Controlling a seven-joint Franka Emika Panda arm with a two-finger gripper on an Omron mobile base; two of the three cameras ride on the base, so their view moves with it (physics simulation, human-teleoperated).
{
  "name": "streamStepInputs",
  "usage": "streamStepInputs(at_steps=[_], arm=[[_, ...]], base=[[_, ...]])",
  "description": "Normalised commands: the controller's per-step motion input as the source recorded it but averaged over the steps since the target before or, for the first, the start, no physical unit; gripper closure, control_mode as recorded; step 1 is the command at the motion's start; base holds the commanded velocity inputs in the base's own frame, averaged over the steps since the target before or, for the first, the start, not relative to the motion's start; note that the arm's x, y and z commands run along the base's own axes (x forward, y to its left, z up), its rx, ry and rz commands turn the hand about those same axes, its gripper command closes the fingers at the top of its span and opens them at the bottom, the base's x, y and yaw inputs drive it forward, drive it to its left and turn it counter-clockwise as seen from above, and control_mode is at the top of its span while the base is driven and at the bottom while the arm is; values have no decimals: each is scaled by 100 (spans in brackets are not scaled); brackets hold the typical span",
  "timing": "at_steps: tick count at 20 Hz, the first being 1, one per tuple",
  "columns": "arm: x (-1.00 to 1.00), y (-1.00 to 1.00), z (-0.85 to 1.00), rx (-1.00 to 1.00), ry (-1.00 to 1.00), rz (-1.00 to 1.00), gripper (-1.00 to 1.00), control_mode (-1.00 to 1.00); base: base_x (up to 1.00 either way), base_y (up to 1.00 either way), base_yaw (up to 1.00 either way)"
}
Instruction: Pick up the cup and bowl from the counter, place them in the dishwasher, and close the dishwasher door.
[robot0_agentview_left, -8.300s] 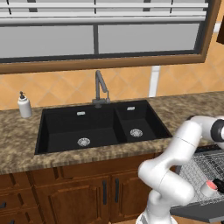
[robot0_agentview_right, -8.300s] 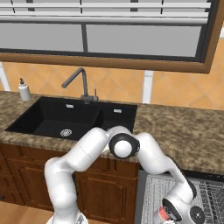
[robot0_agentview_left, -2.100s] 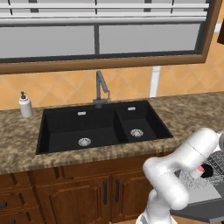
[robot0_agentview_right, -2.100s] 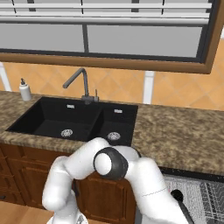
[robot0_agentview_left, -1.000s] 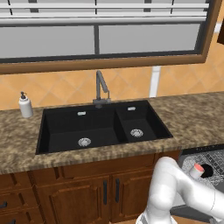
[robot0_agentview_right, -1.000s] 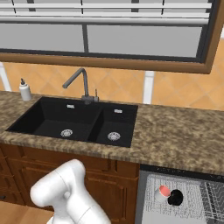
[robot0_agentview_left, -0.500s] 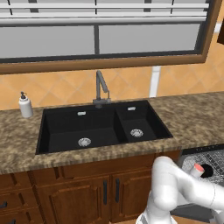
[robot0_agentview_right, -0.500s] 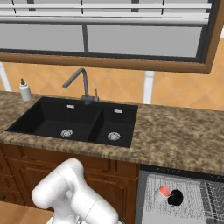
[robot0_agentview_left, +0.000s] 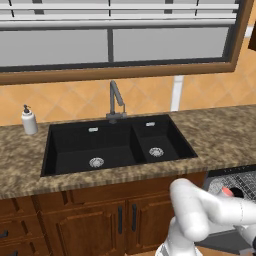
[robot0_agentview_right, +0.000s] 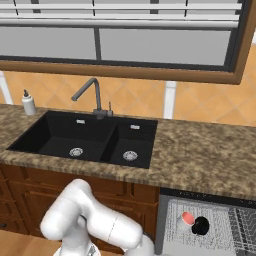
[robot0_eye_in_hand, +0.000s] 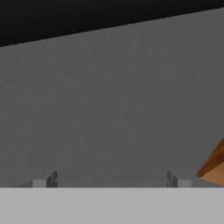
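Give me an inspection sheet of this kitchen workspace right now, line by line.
Surface: brown speckled counter with a black double sink.
Job's things: cup lies in the dishwasher rack beside a black round item; dishwasher door is down, facing the hand camera.
Clutter: soap dispenser at the counter's far left.
Gripper: gripper open, holding nothing, close to the door panel.
Cables: nothing seen.
Surroundings: faucet, window above, wooden cabinets below.

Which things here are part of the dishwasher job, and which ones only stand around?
Part of the job:
cup, in the dishwasher rack
dishwasher door, close before the open hand
counter

Only standing around:
soap dispenser
faucet
sink
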Motion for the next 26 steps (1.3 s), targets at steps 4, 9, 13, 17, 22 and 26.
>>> streamStepInputs(at_steps=[4, 9, 13, 17, 22, 26], arm=[[49, -1, -47, -5, -42, 0, -100, -100], [61, -4, -6, -5, -50, -1, -100, -100], [68, -20, 0, -4, -52, 0, -100, -100], [86, -33, 0, -1, -41, 3, -100, -100], [70, -49, -3, 0, -18, 24, -100, -100], [51, -56, -8, 0, -10, 29, -100, -100]], base=[[0, 0, 0], [0, 0, 0], [0, 0, 0], [0, 0, 0], [0, 0, 0], [0, 0, 0]])
